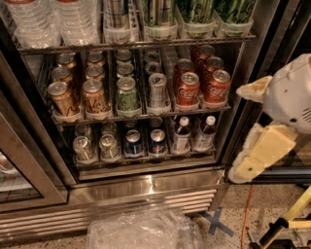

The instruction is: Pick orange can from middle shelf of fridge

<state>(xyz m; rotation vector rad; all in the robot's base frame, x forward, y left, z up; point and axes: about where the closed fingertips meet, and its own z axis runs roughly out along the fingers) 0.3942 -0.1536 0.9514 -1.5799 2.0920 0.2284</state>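
Note:
The fridge (146,187) stands open in front of me. On its middle shelf (141,117), two lanes of copper-orange cans fill the left side; the front orange can (62,97) is at the far left, with a second one (96,96) beside it. To their right stand a green can (127,93), a silver can (157,88) and red Coca-Cola cans (187,88). My gripper (241,132) hangs at the right, outside the fridge by the door frame, level with the middle and lower racks. Its cream fingers are spread and hold nothing.
The top rack holds water bottles (73,19) and tall cans (158,14). The lower rack holds blue cans (132,142) and small bottles (181,133). A glass door (22,180) stands at the left. On the floor lie a clear plastic bag (143,228), a blue tape X (217,222) and an orange cable (245,209).

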